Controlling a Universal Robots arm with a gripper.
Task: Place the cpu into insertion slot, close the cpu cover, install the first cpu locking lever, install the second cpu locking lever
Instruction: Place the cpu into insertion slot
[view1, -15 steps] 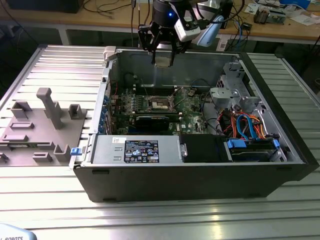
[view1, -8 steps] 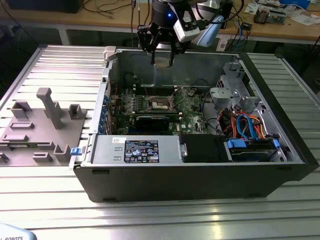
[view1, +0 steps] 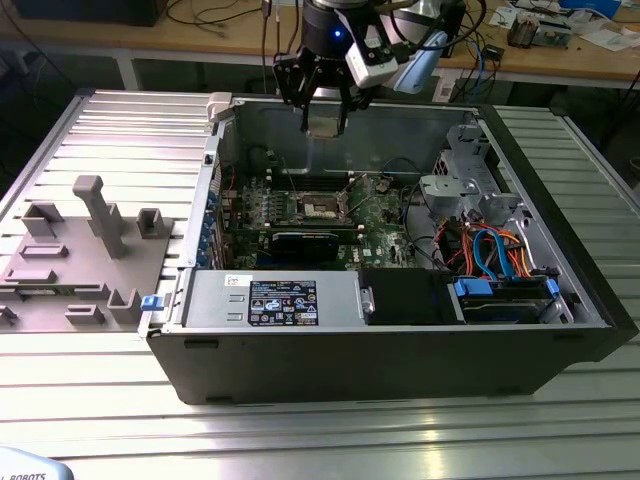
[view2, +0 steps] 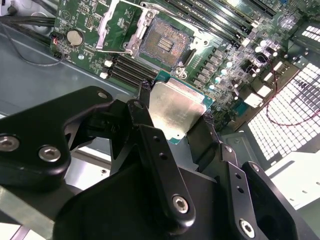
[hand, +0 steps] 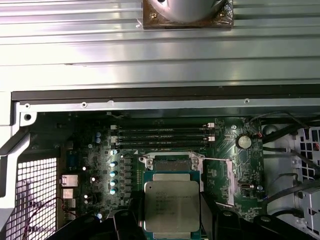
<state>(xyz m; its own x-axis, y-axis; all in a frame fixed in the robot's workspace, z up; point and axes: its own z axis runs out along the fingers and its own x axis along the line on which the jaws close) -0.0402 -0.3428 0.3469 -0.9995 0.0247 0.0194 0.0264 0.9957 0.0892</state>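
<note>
My gripper (view1: 325, 118) hangs over the inside of the open computer case (view1: 400, 350) and is shut on the cpu (view1: 325, 124). In both wrist views the cpu (view2: 175, 111) (hand: 171, 205), a flat silver-grey square, sits pinched by its edges between my black fingers (view2: 144, 102). The insertion slot (view1: 325, 207) (view2: 162, 42) (hand: 172, 164) lies below on the green motherboard with its dark centre bare. Beside it the cpu cover (view2: 114, 26) (hand: 227, 181), a thin silver frame, stands swung open.
Long memory slots (hand: 162, 136) run beside the socket, and a black card (view1: 305, 243) lies in front of it. A power supply (view1: 285, 300) and a drive cage with blue and orange cables (view1: 495, 255) fill the case front. A grey fixture (view1: 90, 245) stands at the exterior view's left.
</note>
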